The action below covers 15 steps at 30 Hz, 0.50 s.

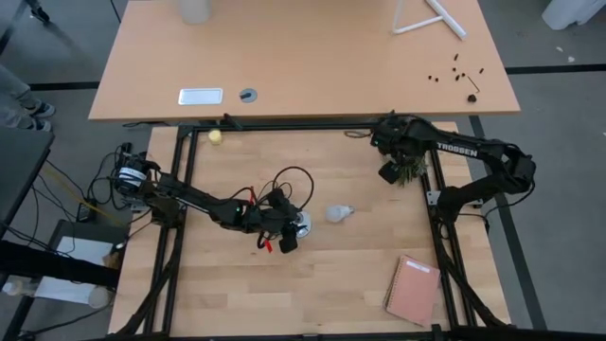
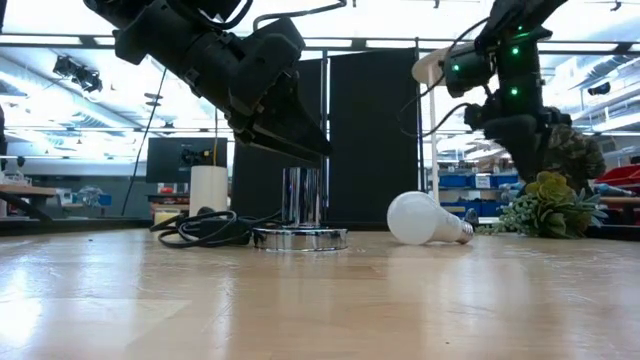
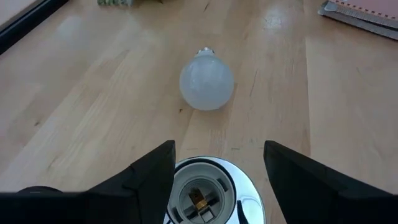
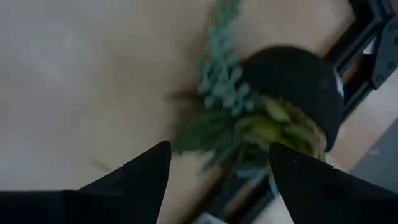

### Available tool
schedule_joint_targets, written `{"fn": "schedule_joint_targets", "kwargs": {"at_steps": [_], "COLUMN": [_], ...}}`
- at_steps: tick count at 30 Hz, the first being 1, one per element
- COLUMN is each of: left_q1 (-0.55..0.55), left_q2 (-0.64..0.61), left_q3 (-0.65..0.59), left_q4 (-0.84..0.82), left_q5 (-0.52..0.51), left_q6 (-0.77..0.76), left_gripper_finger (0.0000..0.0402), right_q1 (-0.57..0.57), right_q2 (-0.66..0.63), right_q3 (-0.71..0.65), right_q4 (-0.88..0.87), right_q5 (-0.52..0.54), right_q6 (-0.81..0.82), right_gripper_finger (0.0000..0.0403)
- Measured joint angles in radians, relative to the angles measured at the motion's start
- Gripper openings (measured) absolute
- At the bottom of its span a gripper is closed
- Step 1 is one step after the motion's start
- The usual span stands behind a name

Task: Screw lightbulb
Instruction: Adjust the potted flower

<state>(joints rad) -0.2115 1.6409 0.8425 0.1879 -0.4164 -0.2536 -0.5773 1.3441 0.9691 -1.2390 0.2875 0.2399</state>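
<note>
At the left of the wooden table, the left arm reached in low toward the middle, and the left gripper hung over the round silver socket, its two fingers standing apart on either side of the socket's upright neck without touching it. A black cord lay coiled just beside the socket's base. Just to the right of the socket, apart from it, the lightbulb lay on its side on the bare wood, held by nothing, its screw base pointing away from the socket. Farther right, near the table's back edge, the right gripper hovered above a small potted plant with its fingers spread and nothing between them. A pinkish notebook lay near the front right corner.
</note>
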Motion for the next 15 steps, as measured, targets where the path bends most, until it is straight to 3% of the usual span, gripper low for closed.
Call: {"fn": "schedule_joint_targets", "kwargs": {"at_steps": [7, 15], "left_q1": [0.000, 0.000], "left_q2": [0.000, 0.000], "left_q3": [0.000, -0.001], "left_q4": [0.001, -0.022], "left_q5": [0.002, 0.029], "left_q6": [0.014, -0.012], "left_gripper_finger": [0.0249, 0.0249], "right_q1": [0.078, 0.051], "right_q2": [0.066, 0.076], "right_q3": [0.000, 0.000], "right_q4": [0.044, -0.009], "right_q5": [0.160, 0.301], "right_q6": [-0.159, -0.044], "right_gripper_finger": [0.0275, 0.0272]}}
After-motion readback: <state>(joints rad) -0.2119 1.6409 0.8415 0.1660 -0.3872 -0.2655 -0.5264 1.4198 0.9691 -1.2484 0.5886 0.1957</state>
